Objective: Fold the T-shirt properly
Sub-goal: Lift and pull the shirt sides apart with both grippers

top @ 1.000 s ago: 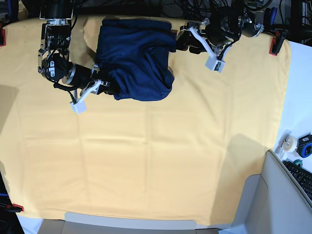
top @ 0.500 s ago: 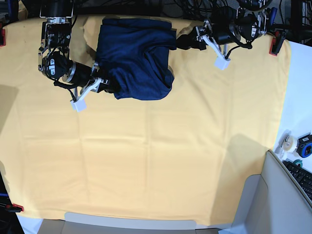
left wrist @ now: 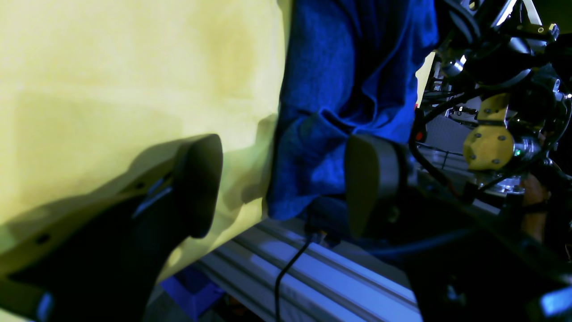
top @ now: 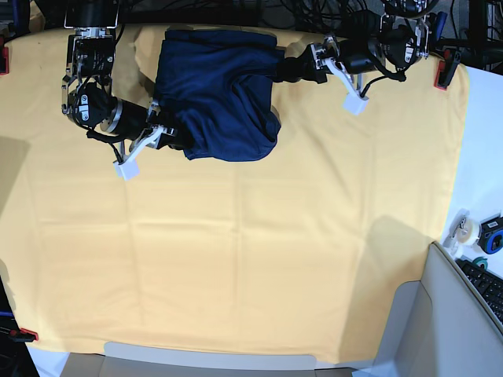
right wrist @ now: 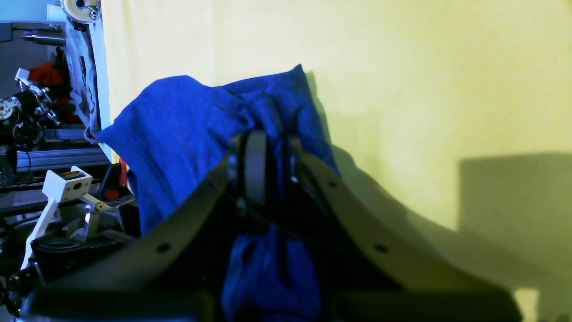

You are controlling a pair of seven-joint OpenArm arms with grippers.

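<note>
The dark navy T-shirt [top: 220, 90] lies bunched in a rough fold at the far middle of the yellow table cloth [top: 259, 236]. My right gripper [top: 169, 135], on the left of the base view, is shut on the shirt's left lower edge. In the right wrist view the fabric [right wrist: 178, 129] is pinched in that gripper [right wrist: 263, 165] and rises in a tent. My left gripper [top: 283, 71] reaches the shirt's upper right edge. In the left wrist view its jaws stand wide open [left wrist: 283, 188], with a corner of the shirt [left wrist: 313, 170] between them, not pinched.
Red clamps [top: 446, 69] hold the cloth at its corners. An aluminium rail [left wrist: 321, 273] and cables run along the far table edge, just behind the shirt. A tape roll [top: 465, 230] and a keyboard [top: 487, 287] sit off the cloth at the right.
My left gripper has turned almost in place at the shirt's right edge, and its jaws have opened wider. The right gripper has kept its hold, almost still.
</note>
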